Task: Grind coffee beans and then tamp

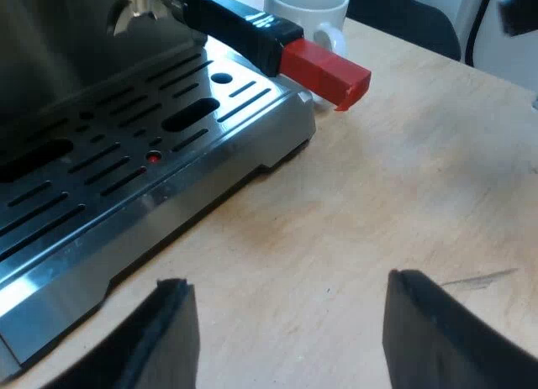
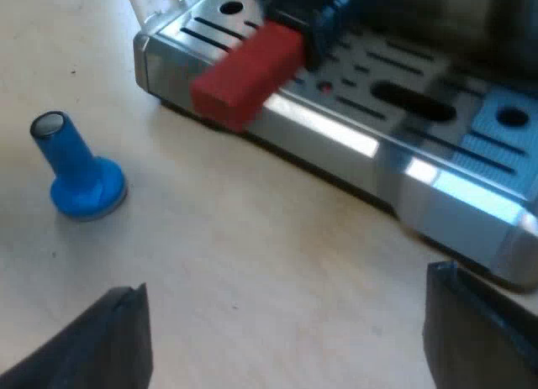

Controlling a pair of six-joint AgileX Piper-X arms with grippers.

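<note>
Jutting handle [image 1: 277, 49], unreadable white mark [image 1: 262, 21], blue tamper [image 2: 77, 175]

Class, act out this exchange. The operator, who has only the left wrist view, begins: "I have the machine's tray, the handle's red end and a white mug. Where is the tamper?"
Observer: A blue tamper stands upright on the table, base down, apart from the corner of the espresso machine.
Operator: Is anything holding it?
Observer: No. The right pincer is open, its fingers spread wide over bare table, clear of the tamper.
</note>
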